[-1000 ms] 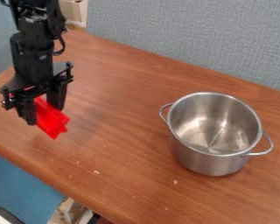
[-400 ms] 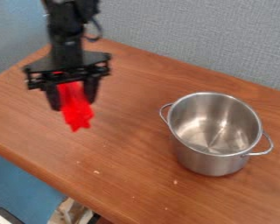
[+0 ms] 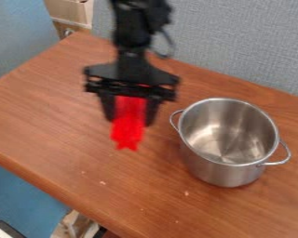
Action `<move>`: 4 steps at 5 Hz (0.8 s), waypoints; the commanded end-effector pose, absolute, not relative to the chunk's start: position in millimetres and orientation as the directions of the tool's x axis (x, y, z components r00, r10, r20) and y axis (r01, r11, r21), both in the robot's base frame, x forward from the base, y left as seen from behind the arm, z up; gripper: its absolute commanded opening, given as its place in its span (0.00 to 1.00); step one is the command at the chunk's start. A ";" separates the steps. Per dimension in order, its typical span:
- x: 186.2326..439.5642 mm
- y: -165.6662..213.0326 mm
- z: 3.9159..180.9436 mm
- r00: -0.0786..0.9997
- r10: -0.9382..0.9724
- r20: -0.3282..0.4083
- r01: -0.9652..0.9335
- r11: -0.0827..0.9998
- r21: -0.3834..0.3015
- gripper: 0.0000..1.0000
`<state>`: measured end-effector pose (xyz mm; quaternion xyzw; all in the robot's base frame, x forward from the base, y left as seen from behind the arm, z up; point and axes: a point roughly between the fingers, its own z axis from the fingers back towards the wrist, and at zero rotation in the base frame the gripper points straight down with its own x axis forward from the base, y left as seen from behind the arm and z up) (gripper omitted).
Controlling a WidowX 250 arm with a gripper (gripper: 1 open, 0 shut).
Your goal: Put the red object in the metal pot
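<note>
Bench (image 3: 64, 130) edge lay nearest to me, bare brown wood in front of the hand and below it, with nothing on it that I could make out on that side. Above that wood I had the hand (image 3: 130, 104) pointing down, its two fingers drawn in tight on the upper end of the red object (image 3: 129, 128), which hung from the grip with its lower end clear of the bench as far as I could judge; the picture was blurred there, so I could not read the ridged edge or the exact tilt. Just to the side of the hand, towards the right of the view and a little nearer to me, stood the metal pot (image 3: 233, 139), upright, open-topped and empty inside, one small handle facing the hand. The red object was beside the pot's rim, not over its mouth and not touching it. Beyond the hand the bench ran back to a grey wall (image 3: 238, 46).

By my reckoning the pick was done and the carry nearly so. Left to do: bring the hand over the pot's opening, lower the red object in, release and withdraw.
</note>
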<state>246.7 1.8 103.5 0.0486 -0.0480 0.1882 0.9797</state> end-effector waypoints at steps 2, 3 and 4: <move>279.4 -66.9 108.0 0.985 0.092 0.149 -0.102 0.993 0.059 0.00; 290.1 -83.8 101.6 0.987 0.072 0.146 -0.082 0.995 0.061 0.00; 292.4 -82.4 96.8 0.985 0.081 0.150 -0.090 0.994 0.058 0.00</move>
